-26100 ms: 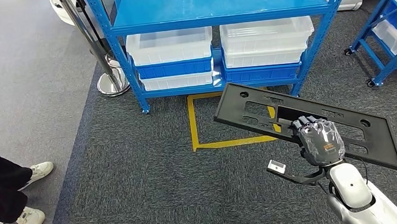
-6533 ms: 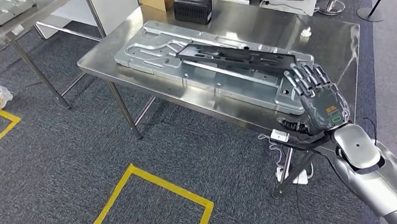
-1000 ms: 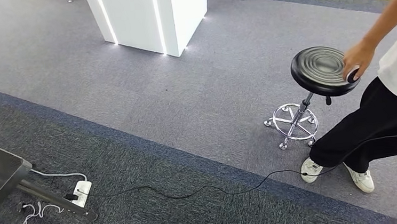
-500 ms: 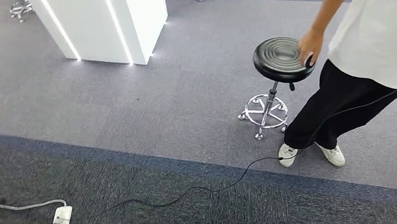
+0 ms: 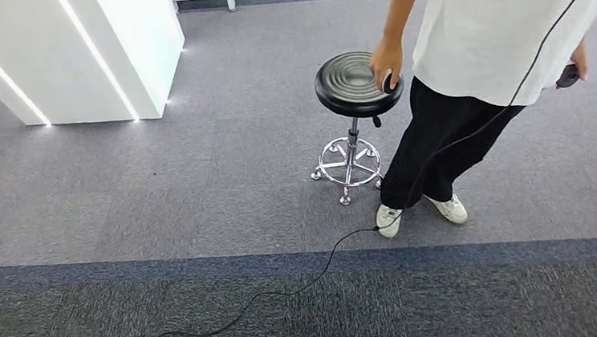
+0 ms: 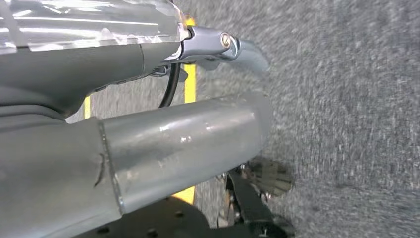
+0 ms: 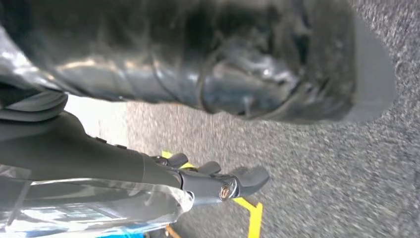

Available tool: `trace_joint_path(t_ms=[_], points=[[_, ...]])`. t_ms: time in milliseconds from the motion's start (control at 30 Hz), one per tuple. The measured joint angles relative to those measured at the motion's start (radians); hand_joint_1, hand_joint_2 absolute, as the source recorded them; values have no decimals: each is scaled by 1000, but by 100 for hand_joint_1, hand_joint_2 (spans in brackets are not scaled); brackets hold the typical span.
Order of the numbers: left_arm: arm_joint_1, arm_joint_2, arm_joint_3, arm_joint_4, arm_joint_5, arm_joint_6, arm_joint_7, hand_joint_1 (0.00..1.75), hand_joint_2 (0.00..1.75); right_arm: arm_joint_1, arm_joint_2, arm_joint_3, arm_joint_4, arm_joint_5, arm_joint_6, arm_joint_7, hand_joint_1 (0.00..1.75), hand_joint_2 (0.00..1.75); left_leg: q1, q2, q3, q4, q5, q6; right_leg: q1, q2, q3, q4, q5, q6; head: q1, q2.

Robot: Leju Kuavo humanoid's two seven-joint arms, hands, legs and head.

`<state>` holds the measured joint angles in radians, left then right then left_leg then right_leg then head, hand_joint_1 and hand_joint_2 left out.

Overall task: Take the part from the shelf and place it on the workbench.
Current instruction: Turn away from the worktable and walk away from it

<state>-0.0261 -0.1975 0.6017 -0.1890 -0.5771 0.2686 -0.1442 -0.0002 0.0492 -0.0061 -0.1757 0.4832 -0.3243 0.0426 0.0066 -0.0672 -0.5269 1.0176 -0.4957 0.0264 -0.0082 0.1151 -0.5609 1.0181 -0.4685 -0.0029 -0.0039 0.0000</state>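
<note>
The robot's left hand [image 6: 218, 47] and right hand [image 7: 218, 186] were recorded empty above grey carpet [image 5: 160, 187], fingers extended. A person's hand [image 5: 387, 61] rested on a round black stool [image 5: 351, 84].

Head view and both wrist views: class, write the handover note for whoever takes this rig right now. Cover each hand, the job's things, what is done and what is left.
Left hand: hangs over grey carpet, nothing seen in it; fingers hidden, so open or shut is unclear.
Right hand: hangs with fingers apart, holding nothing.
Things: the flat black plastic part lay on the steel workbench seconds earlier. The camera has since turned to a person touching a black round stool.
Done: part delivered, judging by that earlier view.
Left: probably nothing; mind the black cable on the floor.
</note>
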Motion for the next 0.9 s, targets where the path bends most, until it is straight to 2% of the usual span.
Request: trace_joint_path(t_ms=[67,100,133,200,267,300,333,367,433,467,500,567,600,667,733,767,800,833,867,900], points=[[-4,1,1,0,-1,0,0,0,0,4,1,-1,1,0,0,-1,0,0,-2,15,4,-9,3,6,-3,15,-4,-2,2,14,0,0],[-5,1,2,0,-1,0,0,0,0,6,2,-2,2,0,1,-2,0,0,-1,25,8,-17,9,12,-3,6,-7,2,-1,19,1,0],[-5,0,2,0,-2,0,0,0,0,6,2,-3,3,0,1,-3,0,0,1,37,13,-26,15,19,-3,-16,-15,20,-13,22,2,0],[-3,0,3,0,-5,0,1,0,0,2,3,-5,4,0,1,-6,0,0,1,63,17,-38,22,28,-3,-74,-61,112,-68,27,5,0],[1,0,5,0,-9,0,3,0,0,-1,3,-8,4,0,1,-7,0,0,0,91,14,-38,22,30,-8,-100,-122,233,-123,36,6,0],[2,0,5,0,-10,1,4,0,0,-2,3,-9,4,0,1,-7,0,0,-1,105,14,-38,20,29,-12,-105,-137,264,-128,41,6,0],[2,0,6,0,-10,2,6,0,0,-1,3,-9,4,0,1,-7,0,0,0,118,14,-38,18,27,-16,-110,-133,257,-113,45,6,0],[2,0,6,0,-10,3,8,0,0,0,3,-9,4,0,1,-7,0,0,1,129,15,-36,15,24,-21,-118,-109,213,-84,49,6,0],[1,0,7,0,-11,6,16,0,0,1,3,-10,5,1,1,-6,0,0,1,150,19,-29,4,11,-24,-157,-36,79,-25,53,6,0],[1,0,8,0,-12,8,21,0,0,-1,4,-10,5,2,1,-6,0,0,0,158,23,-25,-3,3,-23,-172,-12,33,-11,50,5,0],[0,1,9,0,-12,11,25,0,0,-2,4,-10,5,3,1,-6,0,0,-2,166,27,-22,-9,-5,-20,-181,0,9,-9,43,4,0],[-3,1,10,0,-12,15,30,0,0,-1,5,-10,6,6,1,-5,0,0,-1,182,39,-23,-18,-18,-14,-166,0,5,-13,26,2,0],[-5,1,11,0,-12,16,31,0,0,0,5,-10,6,7,1,-5,0,0,2,180,43,-20,-22,-25,-14,-156,1,4,-13,18,2,0],[-6,0,13,0,-13,17,36,0,0,0,5,-11,7,10,1,-4,0,0,9,138,28,28,-59,-34,-15,-136,1,-1,-8,2,1,0],[-3,0,16,0,-13,18,41,0,0,-2,5,-11,7,14,1,-4,0,0,11,88,-31,154,-131,-36,-12,-115,-1,-1,-5,-9,1,0],[-1,0,17,0,-13,18,43,0,0,-2,5,-11,7,14,1,-4,0,0,11,80,-65,222,-160,-35,-9,-102,-2,-1,-5,-12,0,0],[1,0,18,0,-13,18,45,0,0,-2,5,-11,8,15,1,-4,0,0,11,77,-91,270,-170,-32,-5,-88,-2,0,-5,-13,1,0],[2,0,19,0,-13,19,45,0,0,-1,5,-11,8,15,1,-4,0,0,10,75,-101,280,-158,-28,-2,-73,-1,2,-6,-14,1,0],[3,0,19,0,-13,19,46,0,0,-1,5,-11,8,15,1,-3,0,0,8,72,-94,252,-126,-22,0,-59,1,3,-6,-15,1,0],[3,0,19,0,-13,19,46,0,0,-1,5,-11,8,15,1,-3,0,0,6,62,-71,190,-81,-15,1,-44,2,4,-7,-15,1,0]])
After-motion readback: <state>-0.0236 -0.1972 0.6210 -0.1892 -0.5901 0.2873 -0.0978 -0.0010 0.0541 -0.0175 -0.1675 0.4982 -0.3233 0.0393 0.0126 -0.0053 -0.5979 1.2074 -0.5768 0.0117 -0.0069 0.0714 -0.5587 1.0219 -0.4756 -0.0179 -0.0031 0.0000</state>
